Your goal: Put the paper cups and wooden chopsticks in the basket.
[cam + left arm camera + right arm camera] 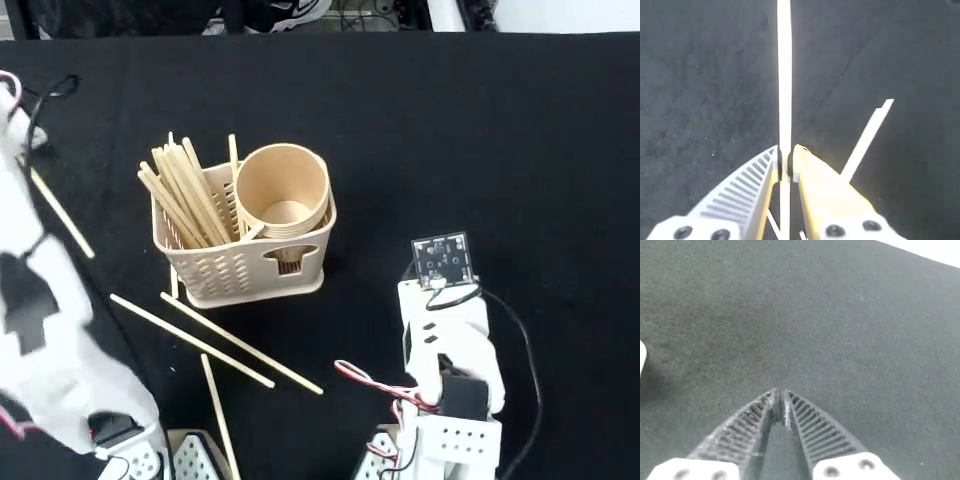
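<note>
Black cloth (pixel 500 130) on the table: left gripper (pixel 785 161) clamped on one wooden chopstick (pixel 784 75), basket (pixel 240 272) off toward the right arm's side.
We see the held stick running straight out ahead of the fingertips, so its long axis follows wherever the wrist points. The basket, already holding the paper cups (pixel 283 190) and a bundle of chopsticks (pixel 185 195), lies from this gripper toward the other arm. We judge the coming move turns on swinging that way and tipping the stick end-down over the rim. The right gripper (pixel 780 402) is pinched together on nothing over bare cloth, while several loose chopsticks (pixel 215 342) lie between the basket and the arms' bases.
</note>
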{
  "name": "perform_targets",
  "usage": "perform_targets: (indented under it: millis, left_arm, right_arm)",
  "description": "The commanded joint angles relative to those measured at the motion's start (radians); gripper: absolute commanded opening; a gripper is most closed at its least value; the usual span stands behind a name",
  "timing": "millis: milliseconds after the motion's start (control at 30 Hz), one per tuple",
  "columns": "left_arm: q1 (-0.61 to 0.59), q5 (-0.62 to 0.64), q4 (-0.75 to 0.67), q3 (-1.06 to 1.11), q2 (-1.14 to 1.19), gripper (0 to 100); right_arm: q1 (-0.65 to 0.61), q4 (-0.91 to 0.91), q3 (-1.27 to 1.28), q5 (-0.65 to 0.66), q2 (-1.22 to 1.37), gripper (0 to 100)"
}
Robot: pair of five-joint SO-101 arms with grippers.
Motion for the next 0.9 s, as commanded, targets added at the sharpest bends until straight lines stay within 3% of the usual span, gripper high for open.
perform_targets:
  millis: [0, 167, 433, 567, 700, 767, 867]
  left_arm:
    - [0.099, 0.000, -0.015, 0.251, -0.494, 3]
    - [0.271, 0.002, -0.284, 0.650, -1.002, 3]
    - [0.496, -0.003, -1.068, 1.546, -1.683, 3]
    - [0.552, -0.003, -1.344, 1.908, -1.854, 3]
    - [0.558, -0.028, -1.399, 2.086, -1.867, 6]
    - [0.549, -0.054, -1.341, 2.109, -1.863, 15]
    - [0.545, 0.021, -1.166, 2.057, -1.875, 25]
  right_arm:
    - [-0.011, -0.014, -0.004, 0.011, -0.033, 1.5]
    - [-0.011, -0.014, -0.004, 0.011, -0.033, 1.5]
    - [-0.011, -0.014, -0.004, 0.011, -0.033, 1.4]
    - [-0.011, -0.014, -0.004, 0.011, -0.033, 1.4]
    - [-0.011, -0.014, -0.004, 0.011, -0.033, 1.4]
    - [-0.011, -0.014, -0.004, 0.011, -0.033, 1.4]
    - [-0.011, -0.014, -0.004, 0.011, -0.033, 1.4]
